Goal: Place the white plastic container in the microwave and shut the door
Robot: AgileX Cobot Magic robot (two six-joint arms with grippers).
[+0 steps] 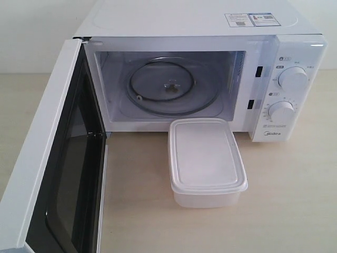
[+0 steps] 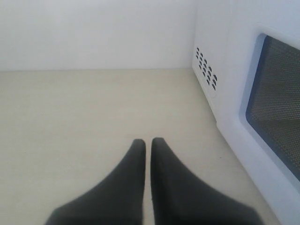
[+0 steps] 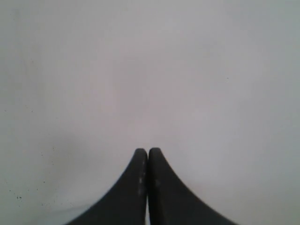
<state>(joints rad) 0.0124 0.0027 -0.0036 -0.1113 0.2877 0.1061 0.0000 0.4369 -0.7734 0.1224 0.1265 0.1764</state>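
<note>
The left gripper (image 2: 147, 140) is closed on nothing above the table (image 2: 70, 117), with the meshed window of the door (image 2: 276, 93) close ahead, off to one side. The right gripper (image 3: 148, 151) is likewise pressed together and empty before a plain white surface. Touched by neither, the white plastic container (image 1: 206, 158), lid on, sits just before the open microwave (image 1: 184, 21), which reads "Midea" under its two dials (image 1: 293, 79); print on the top stickers (image 1: 250, 19) is too small to read.

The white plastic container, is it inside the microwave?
No, the white plastic container stands on the table, in front of the open microwave.
</note>
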